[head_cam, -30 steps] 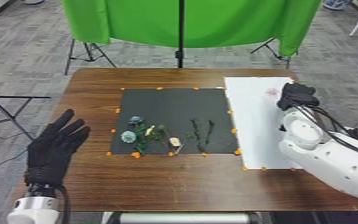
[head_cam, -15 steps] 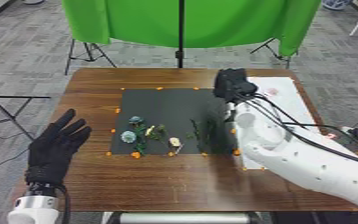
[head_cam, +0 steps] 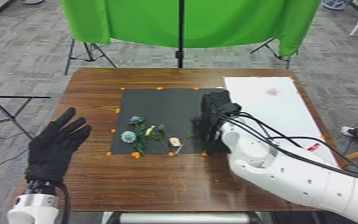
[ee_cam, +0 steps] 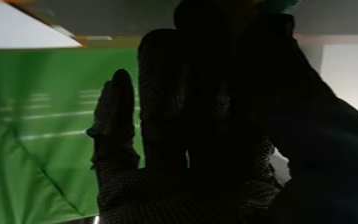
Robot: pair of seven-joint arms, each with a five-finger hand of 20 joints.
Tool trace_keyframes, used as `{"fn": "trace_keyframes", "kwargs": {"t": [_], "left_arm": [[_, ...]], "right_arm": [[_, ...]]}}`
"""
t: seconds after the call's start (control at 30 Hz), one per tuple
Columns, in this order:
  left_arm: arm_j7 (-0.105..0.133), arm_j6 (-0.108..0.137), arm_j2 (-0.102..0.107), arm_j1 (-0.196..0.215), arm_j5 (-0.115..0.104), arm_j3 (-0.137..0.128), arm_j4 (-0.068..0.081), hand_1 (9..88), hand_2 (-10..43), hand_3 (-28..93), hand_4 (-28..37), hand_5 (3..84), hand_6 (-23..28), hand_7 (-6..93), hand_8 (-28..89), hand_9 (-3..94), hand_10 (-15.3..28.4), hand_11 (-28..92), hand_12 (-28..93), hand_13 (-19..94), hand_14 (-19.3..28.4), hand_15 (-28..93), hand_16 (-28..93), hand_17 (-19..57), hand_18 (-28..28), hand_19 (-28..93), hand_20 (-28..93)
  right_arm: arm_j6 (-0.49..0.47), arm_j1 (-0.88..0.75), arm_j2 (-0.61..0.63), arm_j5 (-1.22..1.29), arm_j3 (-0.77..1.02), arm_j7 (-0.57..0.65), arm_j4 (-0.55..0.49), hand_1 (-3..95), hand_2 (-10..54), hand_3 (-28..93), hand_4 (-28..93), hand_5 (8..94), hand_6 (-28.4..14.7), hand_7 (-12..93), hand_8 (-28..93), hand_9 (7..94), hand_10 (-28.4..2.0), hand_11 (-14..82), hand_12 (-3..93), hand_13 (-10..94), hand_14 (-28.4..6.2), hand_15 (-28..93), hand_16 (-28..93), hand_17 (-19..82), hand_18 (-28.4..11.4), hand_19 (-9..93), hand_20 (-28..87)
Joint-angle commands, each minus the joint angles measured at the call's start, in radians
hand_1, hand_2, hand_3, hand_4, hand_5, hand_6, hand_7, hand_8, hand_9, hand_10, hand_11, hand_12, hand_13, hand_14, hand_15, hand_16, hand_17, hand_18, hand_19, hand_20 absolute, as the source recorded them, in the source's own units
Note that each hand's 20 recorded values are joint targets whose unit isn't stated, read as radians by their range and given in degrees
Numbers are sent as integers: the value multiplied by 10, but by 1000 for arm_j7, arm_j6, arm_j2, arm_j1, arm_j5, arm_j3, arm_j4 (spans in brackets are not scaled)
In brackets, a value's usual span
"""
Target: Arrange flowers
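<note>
The right hand is hovering over the right edge of the black mat, its fingers extending nearly straight and standing close together in the right wrist view; whether they are touching or holding anything, I cannot tell. Near the tips, a small blue-green thing is showing in that view. Just left of this hand, a green stem is lying on the mat. Farther left, the cream flower is resting near the mat's front edge, and beyond it a yellowish flower, a pale blue flower and a darker blue flower are lying among green leaves. To the right, a white sheet is covering part of the brown bench and bearing a pale pink patch. Left of the mat, the left hand is hanging open and empty, its fingers spreading apart
</note>
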Motion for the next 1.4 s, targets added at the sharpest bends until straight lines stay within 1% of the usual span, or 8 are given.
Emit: {"fn": "trace_keyframes", "kwargs": {"t": [0.03,0.23,0.73,0.9,0.93,1.03,1.23,1.4], "left_arm": [[-10,-6,-1,1,3,-1,7,238,77,779,-260,405,99,100,-89,364,210,231,105,251,284,512,-89,-89,284,580,92],[-13,-12,-6,0,8,-2,8,239,76,781,-258,405,99,100,-89,363,209,231,105,251,284,513,-89,-89,284,580,92],[10,-2,-6,22,-1,0,1,241,77,780,-256,405,99,99,-89,364,211,232,104,251,284,513,-89,-88,284,580,92],[20,3,10,19,-9,13,2,240,77,780,-256,405,99,99,-89,364,211,232,104,251,284,514,-90,-88,284,580,92],[9,-1,4,16,-1,10,2,240,77,780,-256,405,99,99,-89,363,210,232,104,250,284,514,-90,-89,284,580,92],[24,7,13,16,-11,13,4,241,77,780,-257,404,99,99,-89,364,210,232,104,250,284,514,-90,-88,284,579,92],[9,0,-10,9,-5,10,15,239,76,782,-257,405,99,99,-89,363,209,232,104,251,284,513,-90,-89,284,580,92],[9,2,-7,5,-7,14,14,239,76,782,-258,405,99,99,-89,363,210,231,104,251,284,514,-89,-88,284,580,92]], "right_arm": [[-69,-23,26,-51,28,-30,-38,482,-95,702,-283,764,63,148,-40,794,-76,184,248,636,-56,643,212,192,-193,788,428],[-83,-39,41,-89,49,-61,-74,405,-95,783,-283,688,56,155,-121,720,-95,272,161,609,-70,678,152,174,-197,778,445],[-79,-62,147,-64,139,-53,-140,320,-95,787,-283,630,29,151,-135,684,-111,277,155,578,-93,708,145,153,-209,772,462],[-56,-38,189,-16,190,12,-66,307,-95,789,-283,623,25,150,-134,671,-112,272,153,574,-96,709,142,154,-210,771,464],[-53,-22,195,-2,187,35,-44,307,-95,791,-283,622,25,150,-134,668,-112,270,152,572,-97,709,140,154,-209,771,463],[-42,54,202,35,152,79,45,308,-95,793,-283,619,27,151,-134,643,-115,248,143,565,-101,699,133,157,-209,771,462],[-46,117,178,129,152,126,172,307,-95,803,-283,564,19,156,-137,578,-123,207,135,554,-102,693,119,165,-209,776,453],[-81,144,152,127,113,143,240,330,-95,817,-283,510,17,156,-140,532,-136,199,137,510,-104,701,104,160,-199,771,436]]}}
